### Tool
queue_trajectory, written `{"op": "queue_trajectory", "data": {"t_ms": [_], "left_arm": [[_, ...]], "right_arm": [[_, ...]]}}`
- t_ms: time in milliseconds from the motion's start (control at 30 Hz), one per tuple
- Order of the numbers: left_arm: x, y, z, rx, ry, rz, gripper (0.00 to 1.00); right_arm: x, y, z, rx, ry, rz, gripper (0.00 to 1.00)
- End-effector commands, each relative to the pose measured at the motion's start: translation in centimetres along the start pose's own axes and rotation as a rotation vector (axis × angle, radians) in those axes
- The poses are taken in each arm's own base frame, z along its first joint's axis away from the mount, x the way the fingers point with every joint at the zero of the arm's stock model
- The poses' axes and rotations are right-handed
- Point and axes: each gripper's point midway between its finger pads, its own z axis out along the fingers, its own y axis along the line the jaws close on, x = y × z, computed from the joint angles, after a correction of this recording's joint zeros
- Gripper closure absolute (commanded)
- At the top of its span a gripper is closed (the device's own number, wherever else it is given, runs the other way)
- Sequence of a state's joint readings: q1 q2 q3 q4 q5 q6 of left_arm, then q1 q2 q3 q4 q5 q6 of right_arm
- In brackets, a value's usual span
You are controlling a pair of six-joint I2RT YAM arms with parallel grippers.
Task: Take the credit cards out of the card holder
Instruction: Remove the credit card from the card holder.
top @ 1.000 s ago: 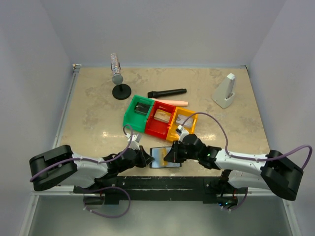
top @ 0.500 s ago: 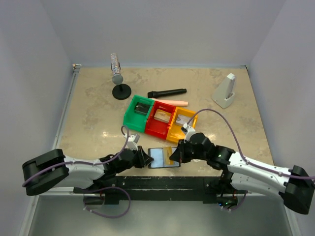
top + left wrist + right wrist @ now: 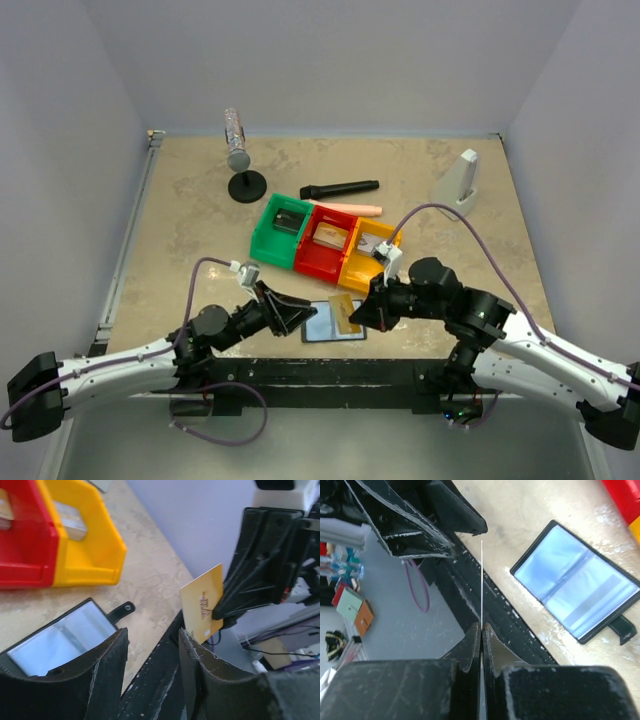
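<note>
I am pinching the thin, stiff, likely slippery card (image 3: 202, 607) by one edge in my closed right tool (image 3: 481, 627), while my left tool (image 3: 152, 645) is gaping empty and the card holder (image 3: 322, 323) is lying open at the near edge of the desk (image 3: 200, 230).

My left arm (image 3: 120, 360) lies low along the near edge, with the elbow out at the far left and the forearm running right and slightly up to the left gripper (image 3: 303, 320), which points right. Its jaws stand apart with nothing between them, and in the left wrist view the two fingers (image 3: 107, 675) frame an open gap. My right arm (image 3: 545, 345) roughly mirrors it: the elbow is out at the lower right, the forearm climbs left to a raised wrist, and the right gripper (image 3: 360, 315) points left and a little down. That gripper is pinched tight on a card (image 3: 202, 605), gripped by one edge and sticking out past the tips. The two grippers face each other, near but apart.
</note>
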State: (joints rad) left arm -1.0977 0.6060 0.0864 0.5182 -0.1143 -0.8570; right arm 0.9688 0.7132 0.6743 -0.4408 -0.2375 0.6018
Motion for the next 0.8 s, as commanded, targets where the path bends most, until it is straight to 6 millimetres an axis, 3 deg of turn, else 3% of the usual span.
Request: {"op": "queue_trajectory", "data": {"t_ms": [0, 133, 333, 567, 767], "left_arm": [[1.4, -1.8, -2.3, 0.248, -0.029, 0.046, 0.52], [2.2, -2.7, -3.2, 0.331, -0.013, 0.036, 0.54], [2.7, -4.1, -2.8, 0.391, 0.035, 0.033, 0.56], [2.3, -2.0, -3.1, 0.311, -0.015, 0.002, 0.53], [3.0, -0.9, -2.5, 0.23, 0.048, 0.035, 0.48]], "right_arm": [[-0.1, 3.0, -0.6, -0.151, 0.033, -0.038, 1.0], [-0.4, 4.1, -0.3, -0.204, 0.035, -0.025, 1.0], [-0.7, 4.6, 0.1, -0.22, 0.048, -0.024, 1.0], [-0.7, 4.4, -0.8, -0.208, 0.022, -0.025, 1.0], [-1.2, 4.8, -1.4, -0.219, 0.0, -0.036, 1.0]]}}
